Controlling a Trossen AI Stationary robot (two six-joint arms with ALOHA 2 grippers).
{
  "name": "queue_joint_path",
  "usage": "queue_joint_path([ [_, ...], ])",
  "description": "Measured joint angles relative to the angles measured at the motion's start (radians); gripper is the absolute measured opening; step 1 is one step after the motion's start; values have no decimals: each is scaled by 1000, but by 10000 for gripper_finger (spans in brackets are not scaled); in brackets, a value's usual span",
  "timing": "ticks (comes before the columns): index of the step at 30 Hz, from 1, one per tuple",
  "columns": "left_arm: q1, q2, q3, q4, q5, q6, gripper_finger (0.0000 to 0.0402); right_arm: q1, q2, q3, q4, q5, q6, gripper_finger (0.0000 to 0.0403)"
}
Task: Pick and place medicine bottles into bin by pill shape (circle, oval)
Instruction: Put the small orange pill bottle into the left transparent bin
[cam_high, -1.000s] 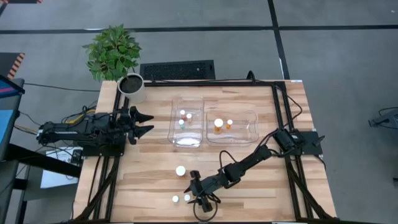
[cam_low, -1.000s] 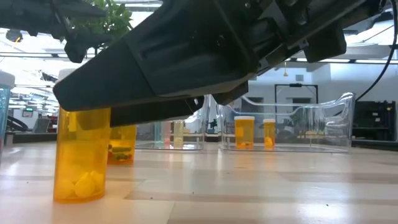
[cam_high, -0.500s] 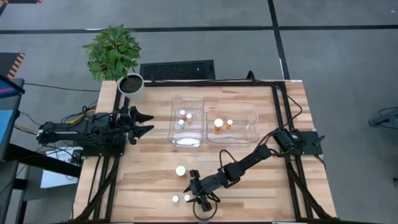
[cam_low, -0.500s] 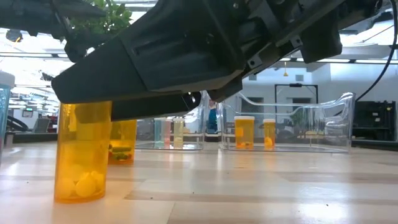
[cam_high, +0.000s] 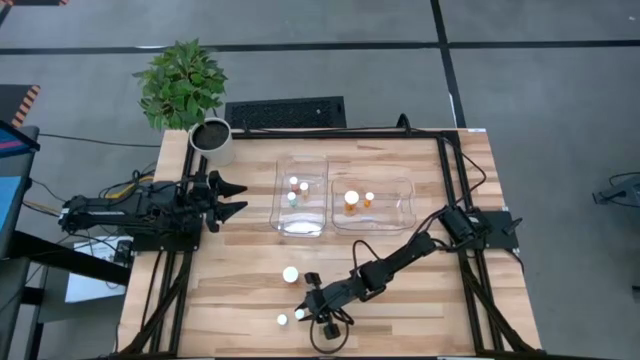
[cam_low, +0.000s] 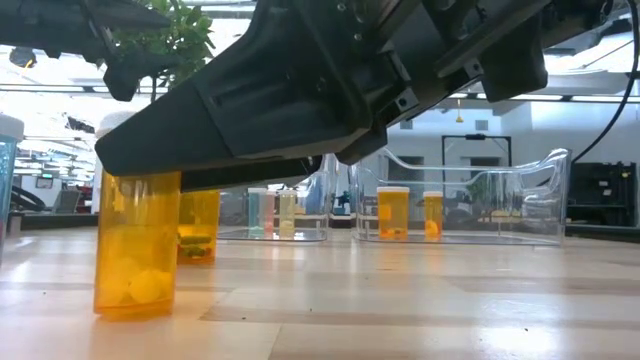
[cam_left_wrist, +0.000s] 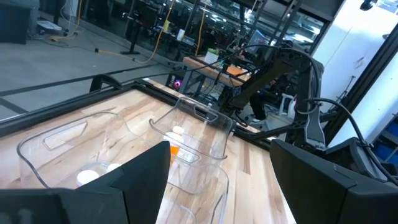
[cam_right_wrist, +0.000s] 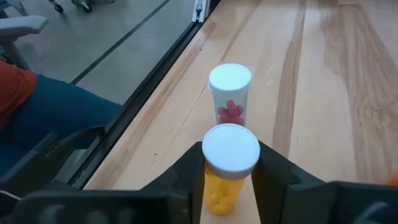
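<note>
Low centre of the overhead frame: the right pincer (cam_right_wrist: 230, 168) clamps an amber bottle (cam_right_wrist: 229, 168) just under its white cap, standing on the tabletop (cam_high: 240, 290). Light, rigid, slick plastic; a squeeze below the cap suits it. The left pincer (cam_high: 232, 198) waits, spread apart, mid-left.

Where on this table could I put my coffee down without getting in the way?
The bare wood right of the right clear bin and the near-left stretch below the left gripper look free. It is crowded near the front edge, where the right gripper closes on a bottle beside two more bottles.
</note>
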Motion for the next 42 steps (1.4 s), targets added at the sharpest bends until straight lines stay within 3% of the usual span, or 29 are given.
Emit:
queue_joint_path([
  [7, 0, 0, 0, 0, 0, 0, 270, -6, -62, -1, -45, 0, -61, 121],
  [13, 0, 0, 0, 0, 0, 0, 270, -41, -225, -1, -209, 0, -203, 126],
  [20, 0, 0, 0, -1, 1, 8, 270, -153, -484, 0, -401, 1, -374, 124],
  [24, 0, 0, 0, -7, 0, 20, 270, -255, -570, 1, -457, 2, -409, 127],
  [28, 0, 0, 0, -10, 0, 38, 270, -360, -547, 0, -463, 0, -408, 127],
  [34, 0, 0, 0, -9, 0, 53, 270, -482, -387, -1, -438, -68, -374, 129],
  [42, 0, 0, 0, -17, -1, 53, 270, -618, -290, -2, -283, -273, -294, 128],
])
